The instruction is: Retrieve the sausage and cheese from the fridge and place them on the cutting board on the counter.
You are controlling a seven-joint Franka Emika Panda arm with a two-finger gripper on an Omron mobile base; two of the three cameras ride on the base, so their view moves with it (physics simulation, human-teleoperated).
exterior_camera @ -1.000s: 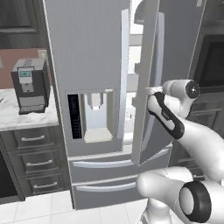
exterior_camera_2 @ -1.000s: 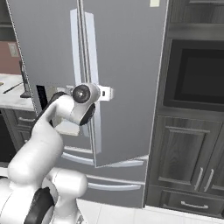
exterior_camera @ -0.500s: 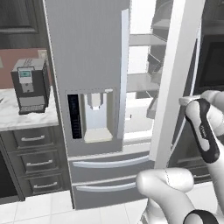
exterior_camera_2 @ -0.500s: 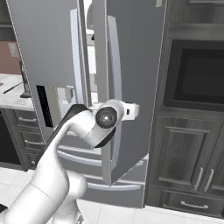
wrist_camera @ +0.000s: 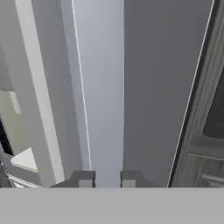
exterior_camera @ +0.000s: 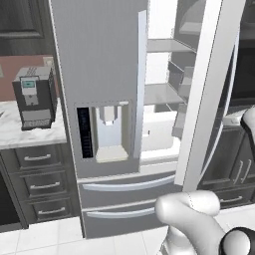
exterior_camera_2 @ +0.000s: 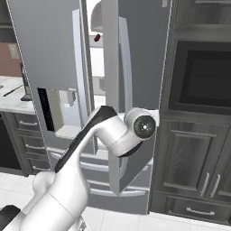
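The two dark fingertips of the gripper (wrist_camera: 106, 177) stand close together at the foot of the hand view, clamped on the long vertical pale steel handle (wrist_camera: 103, 96) that runs straight up between them. That handle belongs to the right-hand door (exterior_camera_2: 135, 58) of the tall grey steel French-door fridge (exterior_camera: 99, 84). In the right base view the white arm with dark joints (exterior_camera_2: 113, 135) reaches across in front of this door, its round wrist joint level with the door's lower half.

The right-hand door stands swung well open; in the left base view it shows as a slanted white-edged panel (exterior_camera: 206, 89) with the white inner shelves (exterior_camera: 164, 92) behind it. The left door is shut, carrying the water dispenser panel (exterior_camera: 107, 132), and two grey drawers (exterior_camera: 127, 187) sit below.

High inside the fridge, through the gap between the doors in the right base view, a small dark reddish-brown piece (exterior_camera_2: 96, 38), probably the sausage, lies on an upper shelf. To the left of the fridge, a dark coffee machine (exterior_camera: 34, 97) stands on the white marble counter with grey veins (exterior_camera: 27, 132).
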